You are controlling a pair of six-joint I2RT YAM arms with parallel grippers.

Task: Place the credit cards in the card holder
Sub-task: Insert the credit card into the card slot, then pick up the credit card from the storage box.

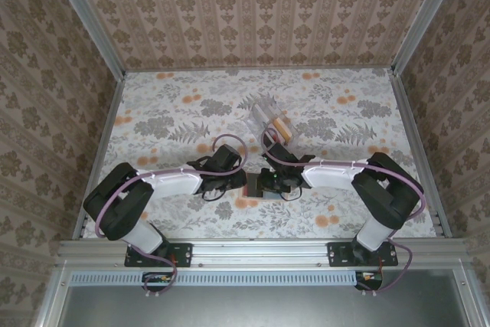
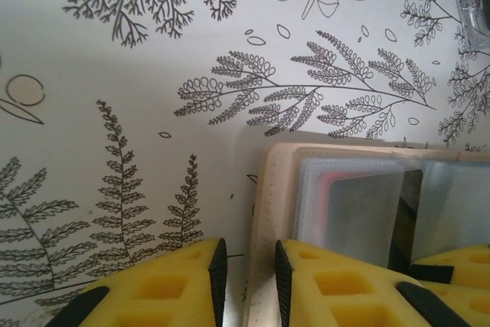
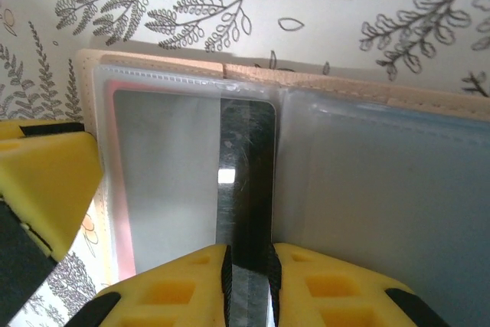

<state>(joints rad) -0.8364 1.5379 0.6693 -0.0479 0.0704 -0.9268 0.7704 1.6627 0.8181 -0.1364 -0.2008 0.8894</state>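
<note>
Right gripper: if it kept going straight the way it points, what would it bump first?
Probably the black-striped credit card in the clear pocket of the tan wallet, just ahead of the right gripper. They may be touching; depth unclear.

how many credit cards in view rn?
2. One orange-yellow card stands in the clear plastic container; one card with a black stripe lies in the wallet sleeve at the right tool. More may be hidden in the wallet's sleeves.

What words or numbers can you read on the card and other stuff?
None can be read.
The credit card shows plain grey with a black stripe.
The wallet and its clear sleeves are blank.
The clear plastic container is too small to tell.
The tablecloth has only leaves.
</note>
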